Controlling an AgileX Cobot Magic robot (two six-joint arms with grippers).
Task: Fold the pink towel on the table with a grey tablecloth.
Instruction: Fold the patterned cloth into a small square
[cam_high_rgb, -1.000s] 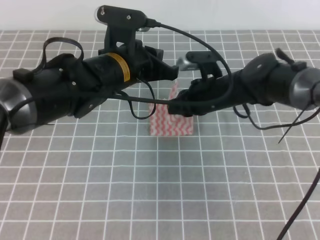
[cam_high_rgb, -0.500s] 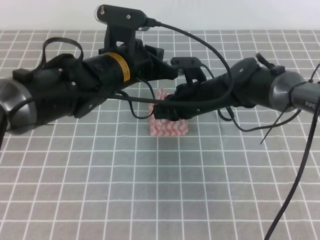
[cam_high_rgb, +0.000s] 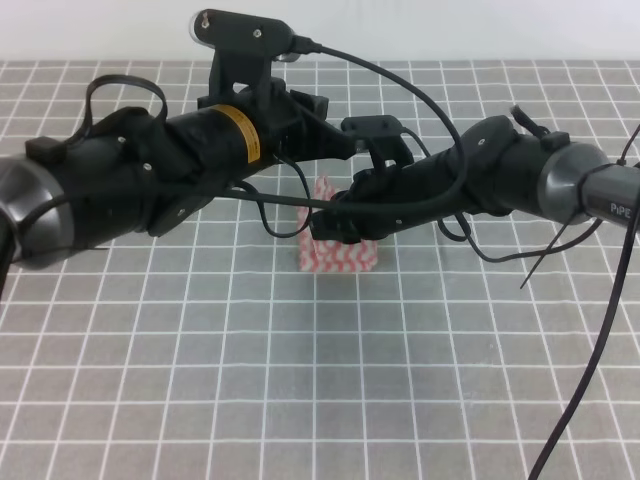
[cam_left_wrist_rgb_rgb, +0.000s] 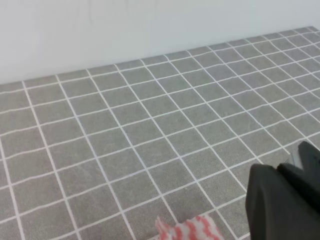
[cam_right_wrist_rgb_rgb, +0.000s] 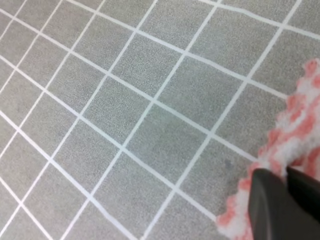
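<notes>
With our right gripper clamped on the pink-and-white zigzag cloth towel, left fingers unclear, we should lay edges flush leftward.

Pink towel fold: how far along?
Mid-fold. The pink towel already looks doubled into a small bunch on the grey tablecloth, not spread flat. In hand: the right claw sits pinched on its edge in the right wrist view. Left: laying that edge down, letting go, and squaring the fold. The left claw's state is unclear.
</notes>
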